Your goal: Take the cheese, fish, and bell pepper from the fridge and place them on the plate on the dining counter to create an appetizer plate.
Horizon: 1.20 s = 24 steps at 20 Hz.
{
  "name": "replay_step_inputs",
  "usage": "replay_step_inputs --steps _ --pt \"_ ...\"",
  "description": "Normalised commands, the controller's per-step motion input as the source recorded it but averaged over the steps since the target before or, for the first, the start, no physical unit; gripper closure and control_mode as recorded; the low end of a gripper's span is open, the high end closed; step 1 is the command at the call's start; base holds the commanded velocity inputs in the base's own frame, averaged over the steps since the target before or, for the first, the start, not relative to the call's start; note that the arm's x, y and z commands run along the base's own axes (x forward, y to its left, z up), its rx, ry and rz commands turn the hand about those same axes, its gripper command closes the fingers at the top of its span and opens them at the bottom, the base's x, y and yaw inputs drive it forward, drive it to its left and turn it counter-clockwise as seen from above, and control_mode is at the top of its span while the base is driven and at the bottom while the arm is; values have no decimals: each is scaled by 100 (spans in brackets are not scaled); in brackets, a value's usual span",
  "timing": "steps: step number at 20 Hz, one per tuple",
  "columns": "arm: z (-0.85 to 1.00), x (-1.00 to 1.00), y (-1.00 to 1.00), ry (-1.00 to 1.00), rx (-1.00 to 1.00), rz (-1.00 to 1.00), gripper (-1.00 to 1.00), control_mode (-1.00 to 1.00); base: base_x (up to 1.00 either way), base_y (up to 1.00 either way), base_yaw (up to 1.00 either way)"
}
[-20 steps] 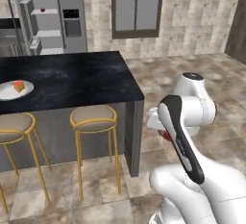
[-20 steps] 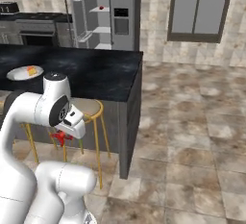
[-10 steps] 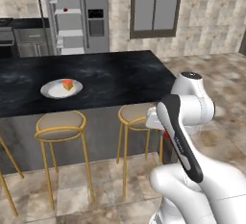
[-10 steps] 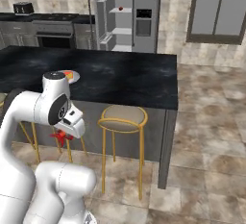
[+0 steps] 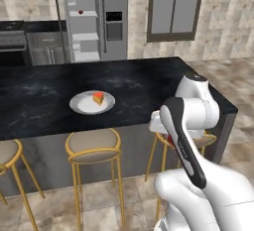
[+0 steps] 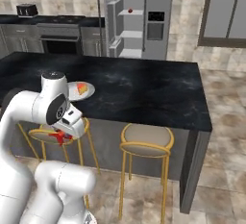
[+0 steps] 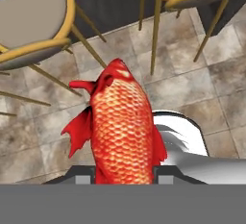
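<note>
Clearly the claw [image 7: 123,182] is clamped on the fish [image 7: 122,131]: in the hand view the red-orange scaled body rises straight up from between the two finger tips, head at the top and fins spread to either side, with the tiled floor and the gold legs of the stools [image 7: 33,16] beyond it. From the right base view the same fish [image 6: 59,137] shows as a small red patch just under the hand, tucked low against the arm, in front of a tan stool seat and below the edge of the dining counter [image 6: 144,93]. In the left base view only a sliver of red [image 5: 170,141] peeks out beside the forearm.

On the glossy black top of the counter sits the plate [image 5: 79,103], near the front edge, and the cheese [image 5: 98,97] lies on its right part, an orange wedge with a red side. The plate [image 6: 74,93] is well apart from the held fish, higher and further back.

Behind the counter the fridge [image 5: 106,7] stands with a door open, and a small dark-red bell pepper [image 6: 130,11] rests on an upper pale shelf.
</note>
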Motion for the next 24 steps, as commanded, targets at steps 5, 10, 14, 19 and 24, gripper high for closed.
replay_step_inputs --steps 5,10,14,19,24 --pt "0 0 0 0 0 0 100 100 73 22 0" --pt "18 6 27 -4 -5 0 100 -100 16 12 0" --pt "31 0 85 -10 -12 2 100 -100 0 0 0" --pt "22 25 97 -6 -13 4 100 -100 0 0 0" --pt "6 72 80 -1 -11 3 100 -100 0 0 0"
